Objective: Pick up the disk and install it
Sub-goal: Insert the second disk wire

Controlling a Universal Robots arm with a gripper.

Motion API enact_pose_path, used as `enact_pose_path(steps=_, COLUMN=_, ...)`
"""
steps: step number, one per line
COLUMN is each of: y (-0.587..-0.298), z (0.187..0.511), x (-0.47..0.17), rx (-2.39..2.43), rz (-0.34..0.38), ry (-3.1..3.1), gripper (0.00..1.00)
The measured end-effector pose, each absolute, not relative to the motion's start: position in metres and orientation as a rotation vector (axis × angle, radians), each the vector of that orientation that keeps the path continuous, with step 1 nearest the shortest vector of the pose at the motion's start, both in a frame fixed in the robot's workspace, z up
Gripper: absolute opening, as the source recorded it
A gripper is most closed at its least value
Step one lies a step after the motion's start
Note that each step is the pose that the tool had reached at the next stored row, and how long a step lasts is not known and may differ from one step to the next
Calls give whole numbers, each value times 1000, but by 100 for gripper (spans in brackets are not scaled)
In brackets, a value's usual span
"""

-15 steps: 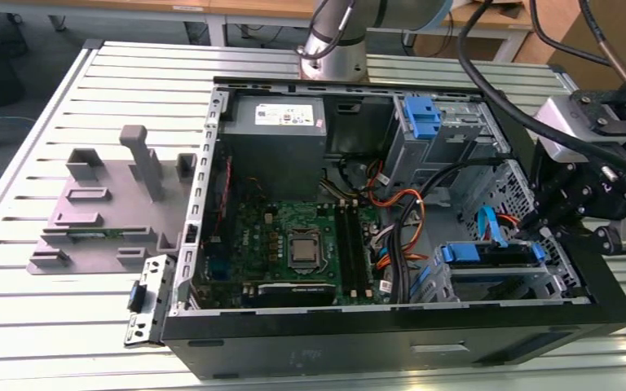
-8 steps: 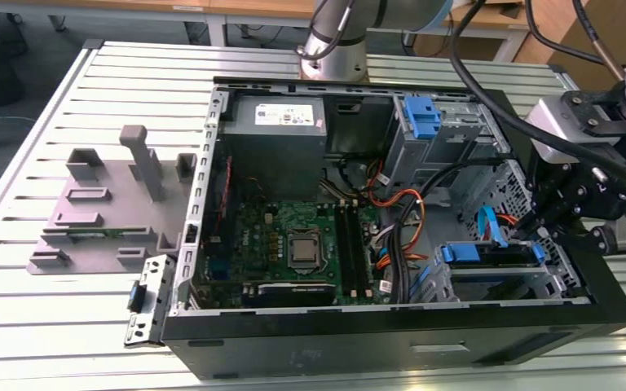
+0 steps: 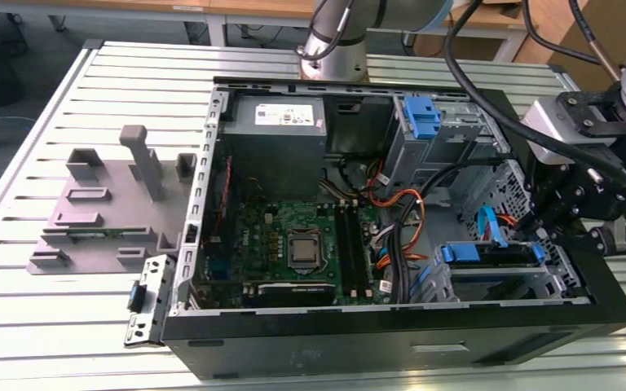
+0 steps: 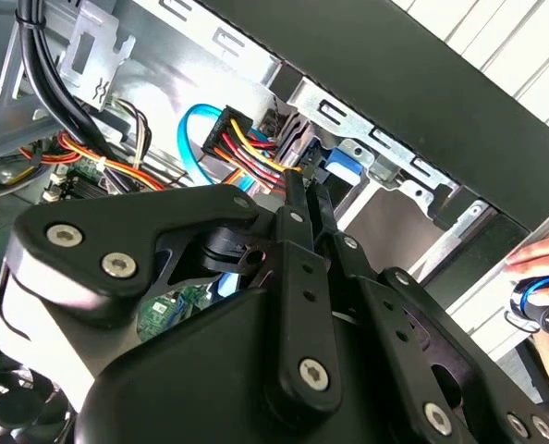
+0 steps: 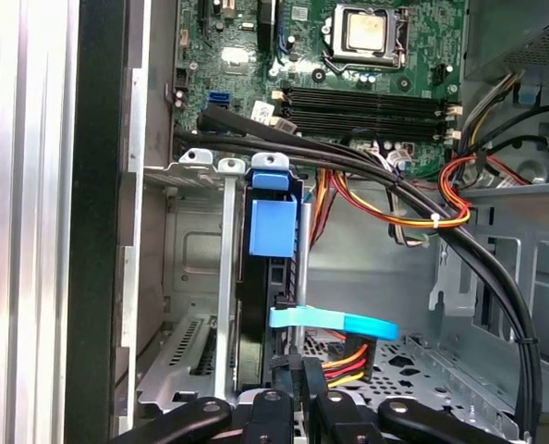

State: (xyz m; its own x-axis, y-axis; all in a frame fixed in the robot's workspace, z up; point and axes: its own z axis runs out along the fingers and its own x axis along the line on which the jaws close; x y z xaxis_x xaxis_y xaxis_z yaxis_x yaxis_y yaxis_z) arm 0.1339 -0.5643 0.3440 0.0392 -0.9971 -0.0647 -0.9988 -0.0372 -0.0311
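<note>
Disk (image 5: 256,305) sits on edge in the drive cage (image 5: 191,277) at the front corner of the open case (image 3: 400,342), its blue carrier tab (image 5: 272,227) showing at the cage mouth. It stands upright because the cage takes drives edgewise, between the metal rails, so the flat faces have nowhere else to go.

My end effector (image 5: 293,407) is right behind the disk's rear edge, fingers drawn narrow, close together. Whether they pinch the carrier or merely press against it I cannot tell; the contact is hidden behind my own linkage. I judge the narrow stance suits pushing along the slot.

In the exterior view my wrist hangs over the case's right side, just above that cage (image 3: 498,269). A blue data cable (image 5: 335,322) and a power plug (image 5: 348,356) with red and yellow wires lie just beside my fingers, near the disk's connector end. The motherboard (image 5: 348,74) lies well apart.

A hand (image 4: 542,268) rests outside the case wall in the second wrist view.
</note>
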Motion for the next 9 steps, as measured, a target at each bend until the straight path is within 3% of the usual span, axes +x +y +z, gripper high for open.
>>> enact_pose_path(steps=9, y=-567, z=344, x=134, rx=-2219, rz=29, ry=2135, gripper=16)
